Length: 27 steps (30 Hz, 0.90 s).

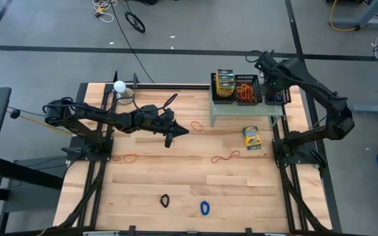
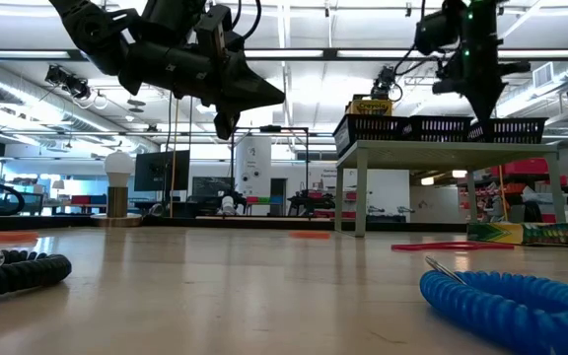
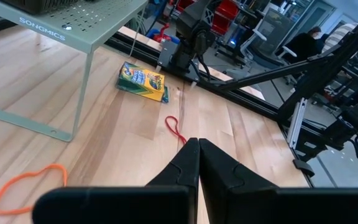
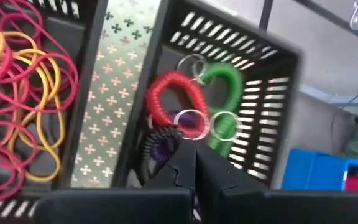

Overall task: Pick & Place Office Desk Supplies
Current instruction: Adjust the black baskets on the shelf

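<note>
left pincer (image 1: 170, 139) — closed, empty, above table | right pincer (image 4: 194, 163) — closed, over coil tray (image 4: 272, 93)

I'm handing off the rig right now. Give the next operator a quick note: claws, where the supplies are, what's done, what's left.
Left claw: shut, empty, raised over mid-table.
Right claw: shut, empty, over the right mesh tray on the green shelf.
Done: that tray holds red, green and purple coil bands; the middle tray holds rubber bands; a crayon box sits in the left tray.
Left on the table: second crayon box, orange bands, red band, black coil, blue coil.
</note>
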{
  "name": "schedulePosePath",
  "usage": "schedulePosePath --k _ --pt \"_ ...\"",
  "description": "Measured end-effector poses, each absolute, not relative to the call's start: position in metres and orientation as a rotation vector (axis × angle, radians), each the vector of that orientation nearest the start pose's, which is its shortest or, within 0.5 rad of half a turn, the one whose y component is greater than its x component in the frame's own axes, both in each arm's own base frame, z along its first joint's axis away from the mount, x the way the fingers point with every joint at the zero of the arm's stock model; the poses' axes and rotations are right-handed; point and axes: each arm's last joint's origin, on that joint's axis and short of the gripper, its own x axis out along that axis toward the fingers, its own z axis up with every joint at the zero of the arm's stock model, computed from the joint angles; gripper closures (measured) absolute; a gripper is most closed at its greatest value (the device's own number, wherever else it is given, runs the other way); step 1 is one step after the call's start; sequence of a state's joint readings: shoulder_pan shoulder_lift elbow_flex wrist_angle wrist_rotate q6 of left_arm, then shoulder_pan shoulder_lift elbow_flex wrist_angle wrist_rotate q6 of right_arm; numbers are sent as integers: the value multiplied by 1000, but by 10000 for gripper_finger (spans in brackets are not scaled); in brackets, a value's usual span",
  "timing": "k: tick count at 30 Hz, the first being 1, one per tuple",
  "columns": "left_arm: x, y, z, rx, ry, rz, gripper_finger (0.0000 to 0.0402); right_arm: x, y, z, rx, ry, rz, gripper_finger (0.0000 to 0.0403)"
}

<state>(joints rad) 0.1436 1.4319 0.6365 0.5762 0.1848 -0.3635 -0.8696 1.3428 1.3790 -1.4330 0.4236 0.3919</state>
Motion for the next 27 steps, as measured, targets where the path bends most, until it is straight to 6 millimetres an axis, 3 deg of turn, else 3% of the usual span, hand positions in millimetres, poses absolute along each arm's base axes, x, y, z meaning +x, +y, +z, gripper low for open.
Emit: schedulePosePath --k 6,27 --pt "289 36 211 -391 223 -13 391 136 -181 322 679 1170 -1331 398" --pt "289 36 211 -393 226 -28 391 143 -182 323 771 1089 -1212 396"
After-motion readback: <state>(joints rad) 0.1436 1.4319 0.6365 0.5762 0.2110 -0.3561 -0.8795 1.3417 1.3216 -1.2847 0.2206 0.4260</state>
